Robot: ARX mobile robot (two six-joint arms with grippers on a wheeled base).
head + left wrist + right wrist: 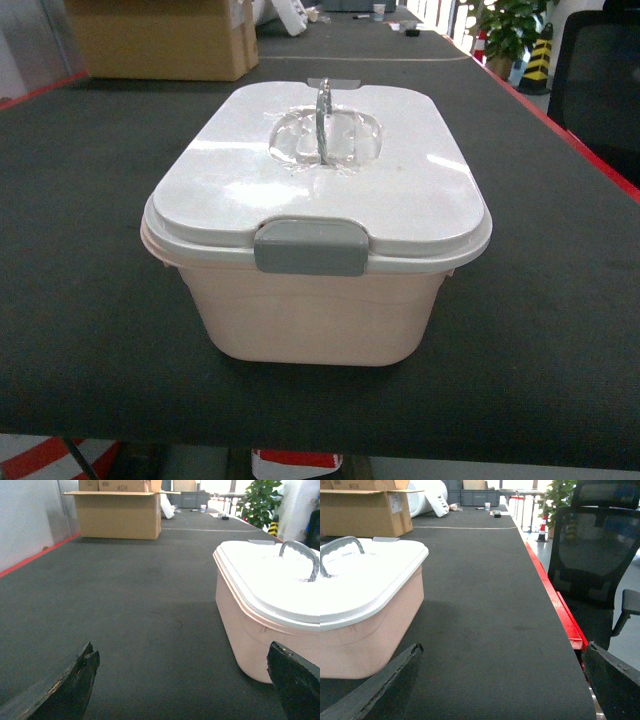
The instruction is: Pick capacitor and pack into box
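Note:
The box (310, 310) is a pale pink tub standing in the middle of the dark table, its white lid (320, 175) closed, a grey latch (309, 247) at the front and a grey handle (324, 120) upright on top. The left wrist view has the box (250, 630) at its right; the right wrist view has the box (365, 625) at its left. My left gripper (182, 672) is open over bare mat, left of the box. My right gripper (502, 672) is open over bare mat, right of the box. Neither gripper appears in the head view. No capacitor is in view.
A brown cardboard carton (165, 38) stands at the far left of the table (80, 300). The table's red right edge (555, 600) runs beside a black office chair (592, 555). A potted plant (510, 30) stands far back on the right.

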